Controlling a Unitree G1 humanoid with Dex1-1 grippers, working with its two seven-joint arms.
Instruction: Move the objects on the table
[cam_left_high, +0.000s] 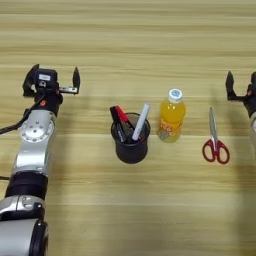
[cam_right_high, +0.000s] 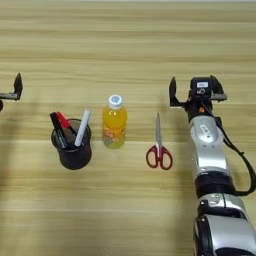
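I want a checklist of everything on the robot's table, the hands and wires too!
Surface: wooden table, pale plank stripes.
Job's things: cup of pens and markers, standing upright; bottle of orange drink, upright, white cap on, right of the cup; red-handled scissors, lying flat and closed, tips pointing away from the robot.
Clutter: nothing seen.
Hands: left hand open, empty, left of the cup; right hand open, empty, right of the scissors.
Cables: black cable beside the right arm; another by the left arm.
Surroundings: nothing seen.

A black pen cup (cam_left_high: 132, 145) is standing upright on the wooden desk (cam_left_high: 125, 40), an orange drink bottle (cam_left_high: 172, 117) just right of it, and red-handled scissors (cam_left_high: 214, 140) are lying shut, blades pointing away.
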